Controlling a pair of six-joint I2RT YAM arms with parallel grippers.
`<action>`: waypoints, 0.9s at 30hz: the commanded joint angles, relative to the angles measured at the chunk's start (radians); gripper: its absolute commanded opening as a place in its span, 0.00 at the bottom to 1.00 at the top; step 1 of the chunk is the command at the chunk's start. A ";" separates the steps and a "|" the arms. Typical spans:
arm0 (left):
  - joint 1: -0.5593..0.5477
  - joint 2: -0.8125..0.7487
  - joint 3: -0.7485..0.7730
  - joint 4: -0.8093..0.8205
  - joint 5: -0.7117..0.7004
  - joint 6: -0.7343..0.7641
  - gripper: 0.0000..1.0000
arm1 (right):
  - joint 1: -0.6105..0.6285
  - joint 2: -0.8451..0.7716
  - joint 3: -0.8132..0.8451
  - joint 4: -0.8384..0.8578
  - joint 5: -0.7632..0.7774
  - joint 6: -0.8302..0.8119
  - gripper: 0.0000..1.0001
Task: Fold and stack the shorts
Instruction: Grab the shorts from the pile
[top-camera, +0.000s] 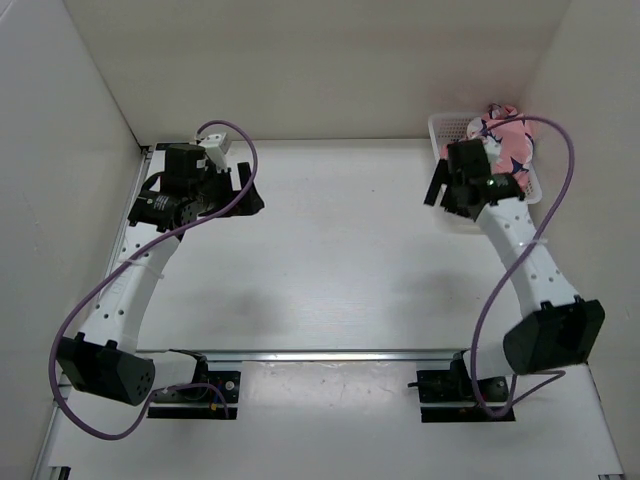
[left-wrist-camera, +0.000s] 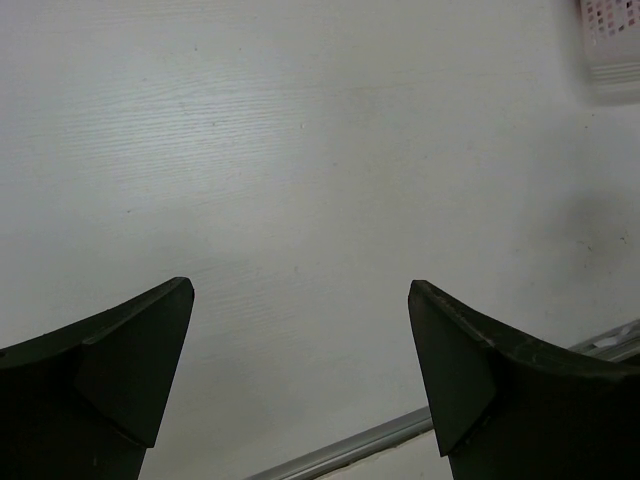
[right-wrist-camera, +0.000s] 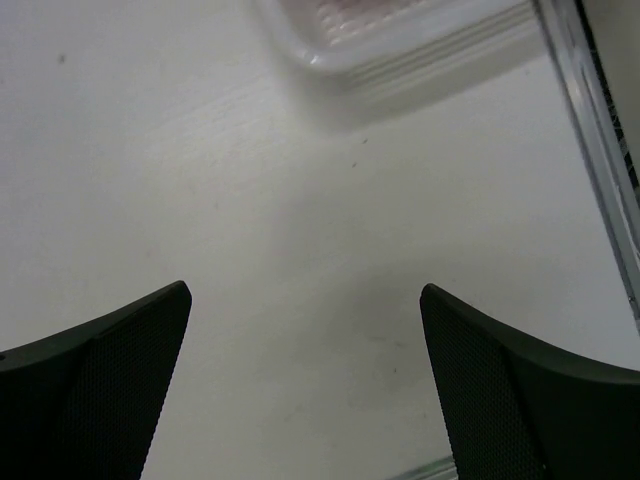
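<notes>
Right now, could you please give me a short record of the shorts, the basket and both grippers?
shorts: bunched up inside the basket
basket: white mesh, far right corner of the table
left gripper: open, empty, over bare table
right gripper: open, empty, close beside the basket
progress: nothing laid out or folded yet

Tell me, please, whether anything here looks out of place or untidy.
Only the shorts: they lie crumpled in a heap in the white basket at the far right corner, rising above its rim, not folded. The left gripper and the right gripper hang open and empty.
</notes>
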 joint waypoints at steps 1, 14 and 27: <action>-0.001 -0.009 0.005 0.018 0.047 0.006 1.00 | -0.145 0.120 0.139 0.035 -0.057 -0.039 1.00; -0.001 0.043 0.054 0.018 -0.087 -0.003 1.00 | -0.375 0.825 0.819 0.010 -0.182 -0.028 1.00; -0.038 0.177 0.082 0.018 -0.079 0.022 1.00 | -0.412 0.930 0.997 0.179 -0.291 0.038 0.00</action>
